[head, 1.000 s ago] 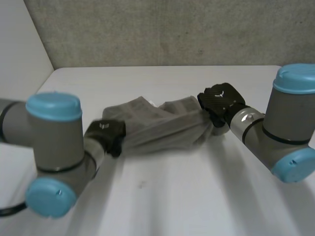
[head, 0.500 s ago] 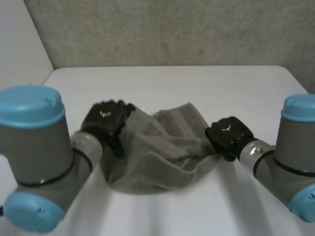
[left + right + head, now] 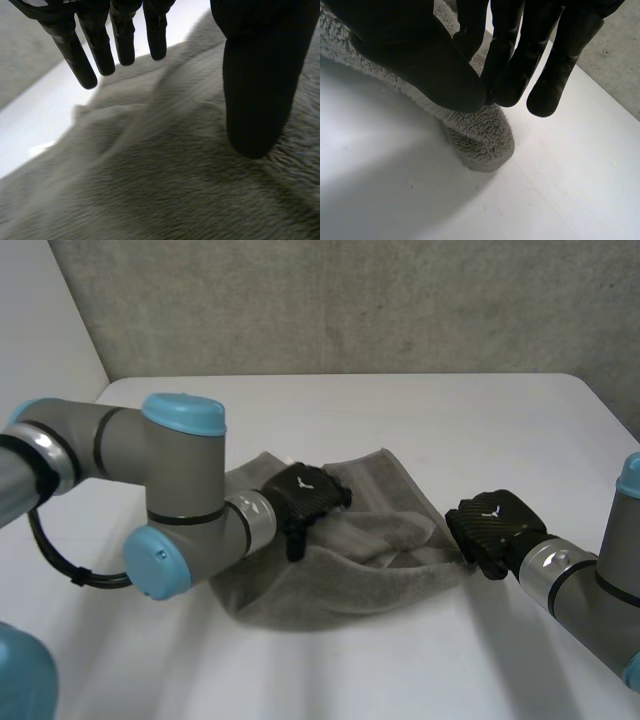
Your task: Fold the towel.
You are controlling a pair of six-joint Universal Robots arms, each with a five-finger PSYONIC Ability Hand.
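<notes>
Towel (image 3: 335,585) lies crumpled mid-desk (image 3: 450,420) | left hand (image 3: 305,498) over its middle, arm bent in from the left, fingers (image 3: 85,60) straight, spread, thumb apart from them | right hand (image 3: 495,530) at its right edge; I read fingers (image 3: 510,75) and thumb clamped on the cloth.

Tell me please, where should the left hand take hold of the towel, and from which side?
Probably the towel's far left corner, approached from the left, outside the cloth. The left hand hovers open over the bunched middle, where no edge offers itself; the right hand pinches the right end.
</notes>
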